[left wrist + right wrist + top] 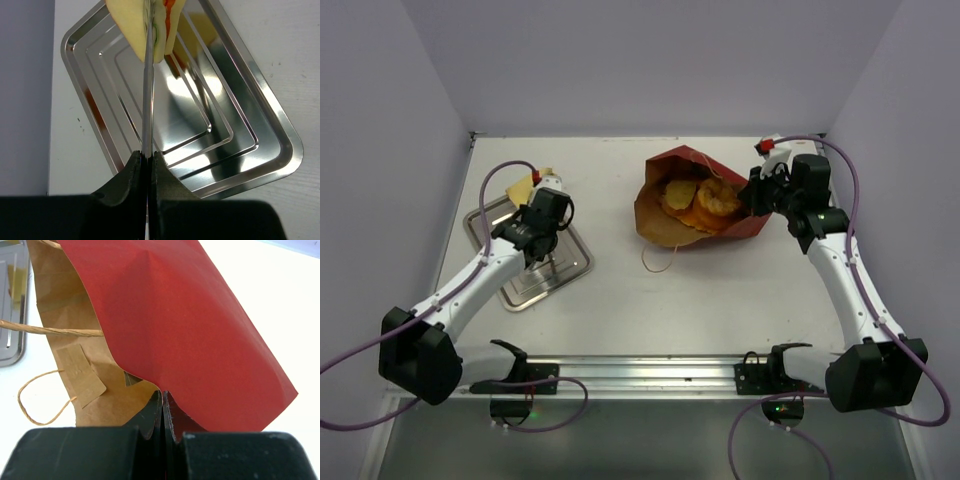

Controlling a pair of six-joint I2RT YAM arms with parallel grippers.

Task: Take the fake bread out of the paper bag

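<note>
fake bread [698,200] mostly inside paper bag [190,330], lying far right on table [720,290] | sandwich wedge [135,25] above tray [260,145], left | left end effector [147,162] clamped on tongs [147,100] pinching wedge | right end effector [163,412] clamped on bag's red edge

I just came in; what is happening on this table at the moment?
The left gripper is shut on thin metal tongs, and a pale-yellow sandwich wedge sits at their tip over the metal tray; whether it touches the tray I cannot tell. The right gripper pinches an edge of the dark red paper bag, which lies on the table with its mouth open. Several orange-brown bread pieces are inside the bag.
</note>
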